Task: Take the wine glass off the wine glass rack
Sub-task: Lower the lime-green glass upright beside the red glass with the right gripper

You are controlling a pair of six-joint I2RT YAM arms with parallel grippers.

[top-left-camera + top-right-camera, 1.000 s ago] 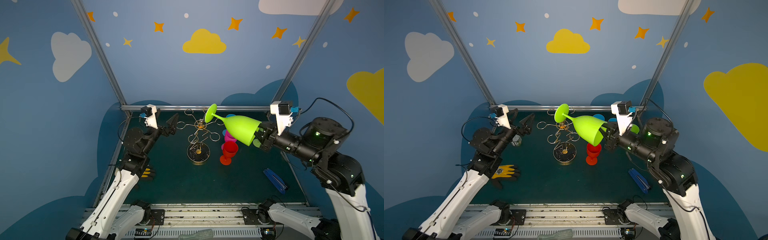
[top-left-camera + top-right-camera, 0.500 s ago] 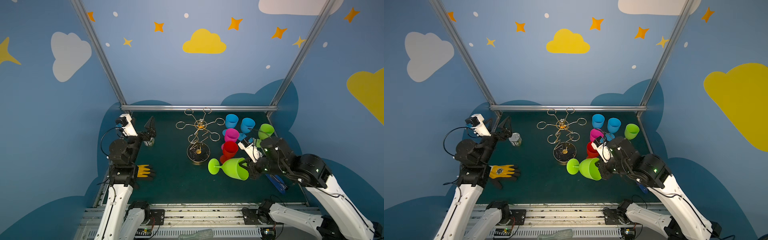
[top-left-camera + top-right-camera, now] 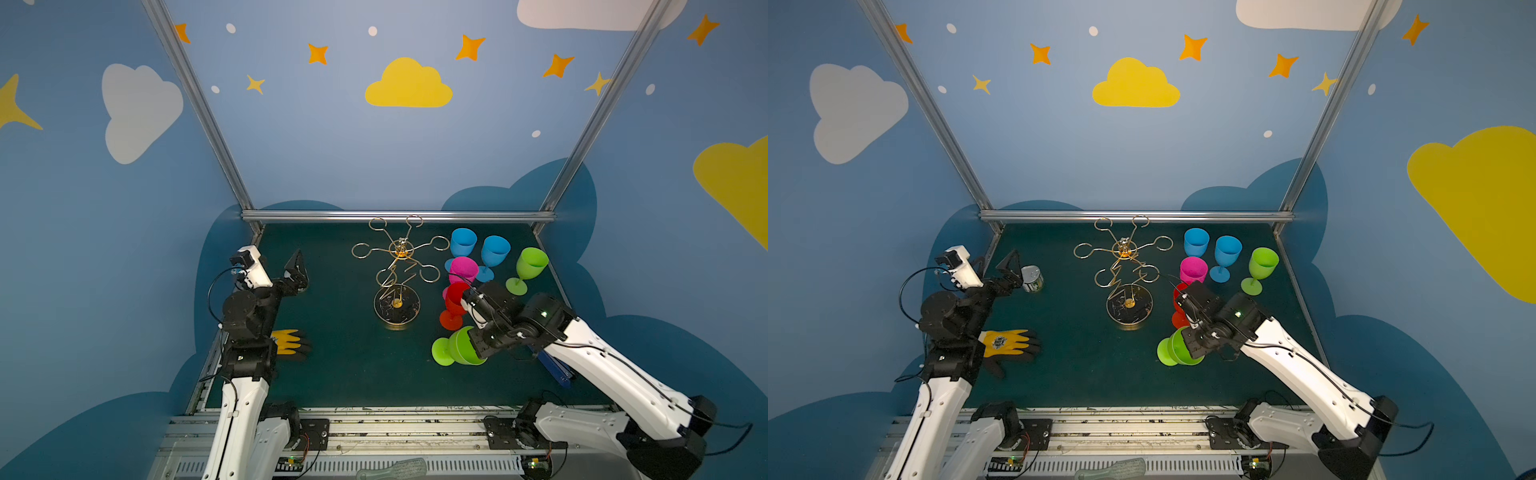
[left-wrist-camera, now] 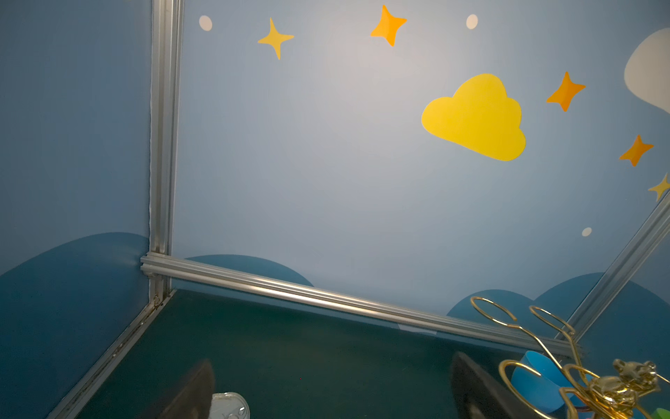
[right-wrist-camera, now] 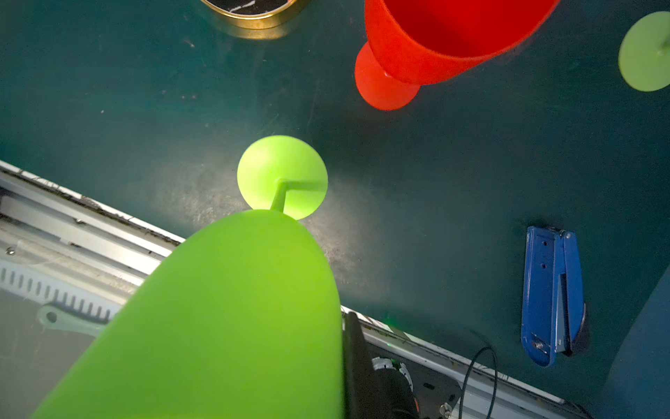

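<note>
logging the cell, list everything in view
gold wire wine glass rack: 1, gold, centre
blue plastic wine glasses: 2, blue, back right
pink plastic wine glass: 1, pink, beside rack
red plastic wine glass: 1, red, beside rack
green plastic wine glasses: 2, green, far right; right gripper
tin can: 1, silver, back left
work glove: 1, yellow-black, front left
metal stapler: 1, blue, front right
left gripper: 1, black, open
right gripper: 1, black, gripping green glass

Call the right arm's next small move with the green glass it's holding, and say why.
Probably roll the wrist until the glass's foot faces down. The right gripper is shut on the bowl of the green wine glass, which is steeply tilted, low over bare mat in front of the red glass. The wine glass rack holds no glasses, so only the set-down seems left.
</note>
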